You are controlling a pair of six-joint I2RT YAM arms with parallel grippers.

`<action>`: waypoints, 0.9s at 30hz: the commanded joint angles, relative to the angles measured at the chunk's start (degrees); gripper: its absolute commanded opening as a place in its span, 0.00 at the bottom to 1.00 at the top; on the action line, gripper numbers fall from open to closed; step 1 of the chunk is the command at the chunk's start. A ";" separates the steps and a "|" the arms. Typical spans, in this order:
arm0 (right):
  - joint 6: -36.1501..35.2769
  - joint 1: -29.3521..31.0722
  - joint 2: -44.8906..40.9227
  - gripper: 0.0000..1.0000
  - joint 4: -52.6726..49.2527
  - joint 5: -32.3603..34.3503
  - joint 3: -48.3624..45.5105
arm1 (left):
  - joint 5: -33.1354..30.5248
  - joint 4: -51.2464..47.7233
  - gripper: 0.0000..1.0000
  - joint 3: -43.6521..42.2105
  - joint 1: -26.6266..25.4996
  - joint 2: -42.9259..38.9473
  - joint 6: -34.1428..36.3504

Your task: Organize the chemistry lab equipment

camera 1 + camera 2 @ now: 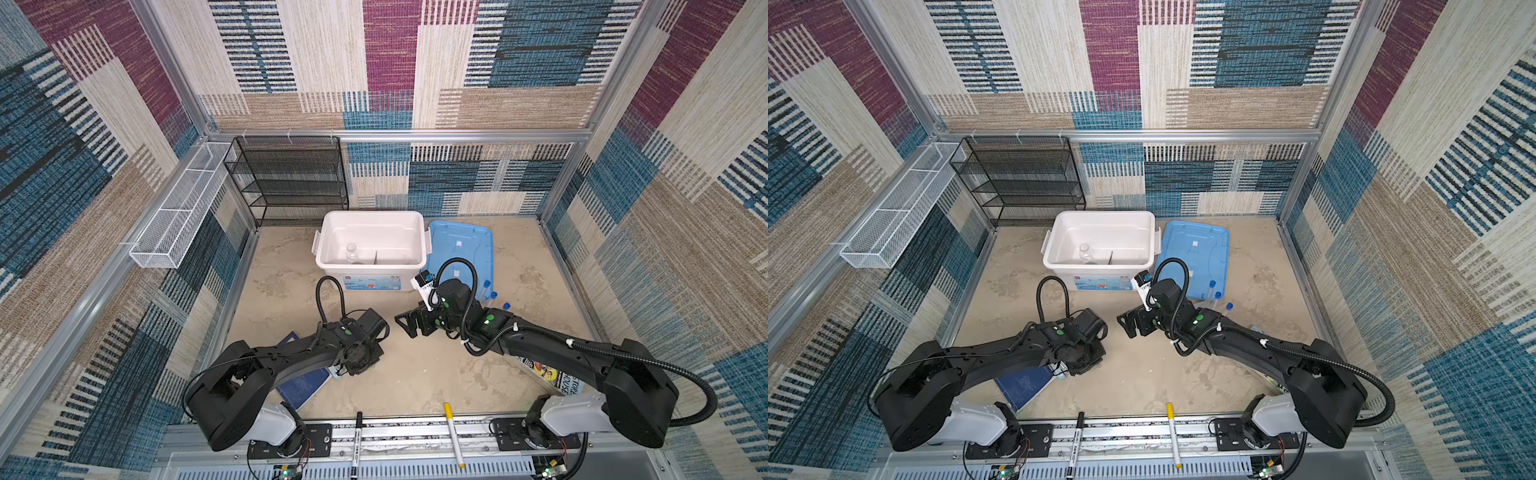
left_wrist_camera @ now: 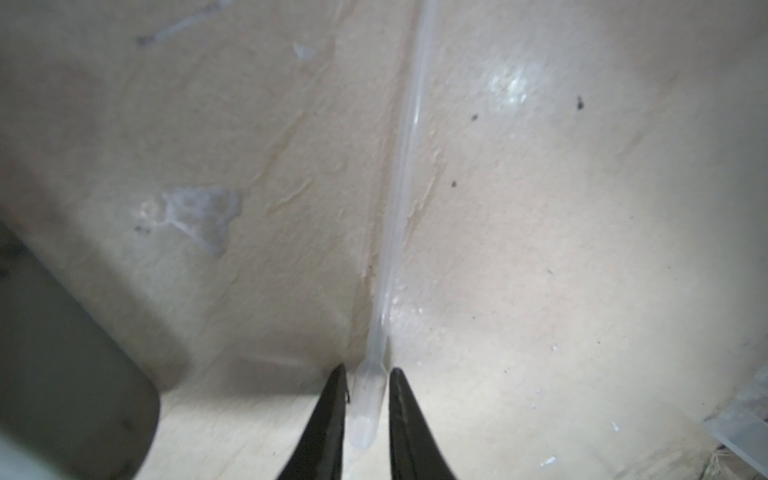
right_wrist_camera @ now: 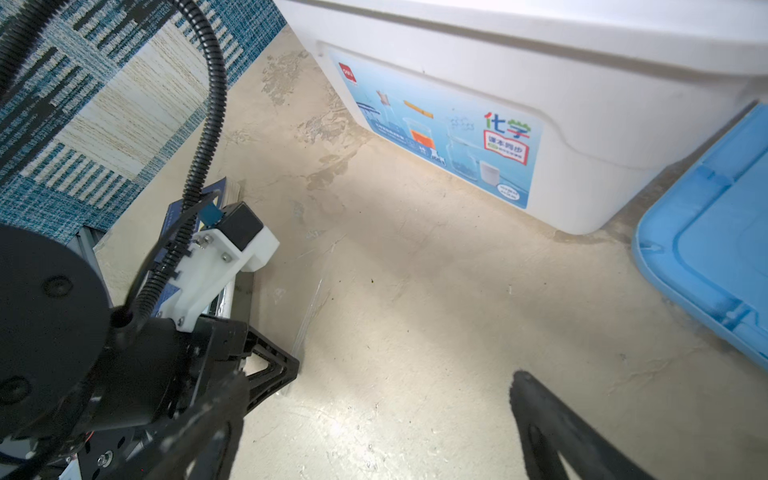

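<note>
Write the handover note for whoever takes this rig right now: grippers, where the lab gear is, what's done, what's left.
Left gripper: fingers either side of the clear rod's end on the table; grip not confirmed.
Right gripper: open, empty, above the table near the white bin.
Done: small glass bottle and a dark thin tool lie in the bin.
Left: the rod, and three blue-capped test tubes by the blue lid's near edge, partly behind the right arm. Other gear not in view.

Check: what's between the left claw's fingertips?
The flattened end of a clear thin rod lying on the table, seen in the left wrist view.
</note>
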 commanded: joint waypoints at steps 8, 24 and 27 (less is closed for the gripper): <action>0.67 0.05 -1.40 0.99 3.93 -0.71 -0.40 | -1.66 -1.18 0.05 1.38 -0.09 0.40 1.31; 4.35 -1.42 -7.00 0.99 11.43 -10.13 -0.63 | -14.01 -11.68 0.07 8.20 0.07 -11.51 5.48; 3.73 -2.36 -8.22 1.00 11.42 -10.79 -0.15 | -16.22 -11.72 0.07 11.72 0.34 -14.34 12.56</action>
